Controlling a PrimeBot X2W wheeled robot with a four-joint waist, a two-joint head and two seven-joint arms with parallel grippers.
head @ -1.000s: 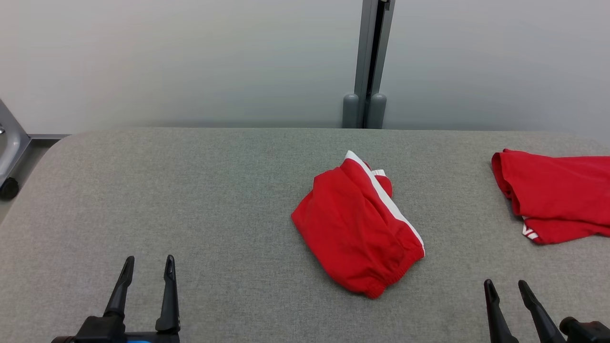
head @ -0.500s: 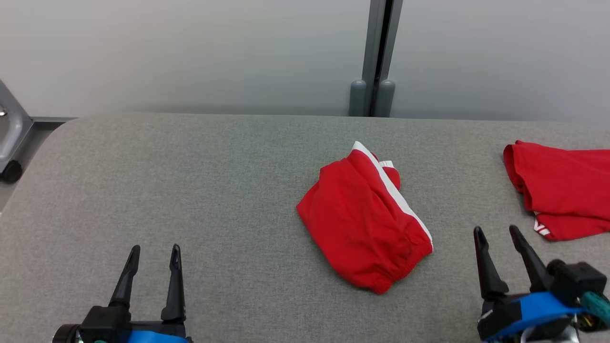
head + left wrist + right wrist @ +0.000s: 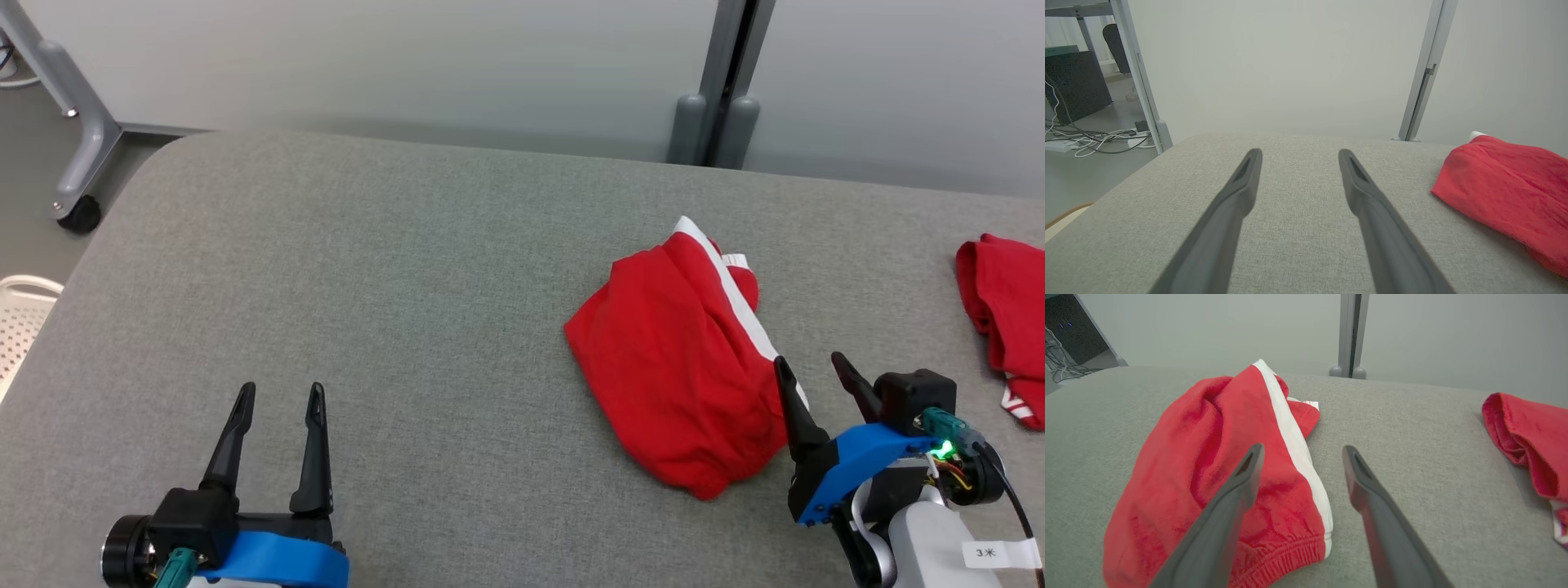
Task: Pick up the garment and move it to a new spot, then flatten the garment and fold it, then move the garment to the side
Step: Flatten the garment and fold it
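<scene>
The red garment [image 3: 678,359] with a white stripe lies bunched up on the grey worktop [image 3: 367,269], right of the middle; the right gripper [image 3: 810,363] is wide open at its near right edge, holding nothing. The left gripper [image 3: 281,392] is wide open and empty, well off to the left; another red cloth [image 3: 1000,302] lies further right.

We see our left pincer [image 3: 280,392] and right pincer [image 3: 811,365] built alike: two long, tapering black fingers [image 3: 225,449], black base [image 3: 192,518], blue band [image 3: 277,559]. Behind the right: green light [image 3: 945,448], teal plug [image 3: 947,425], thin wires [image 3: 951,475], white forearm [image 3: 931,539], small label [image 3: 988,553].
</scene>
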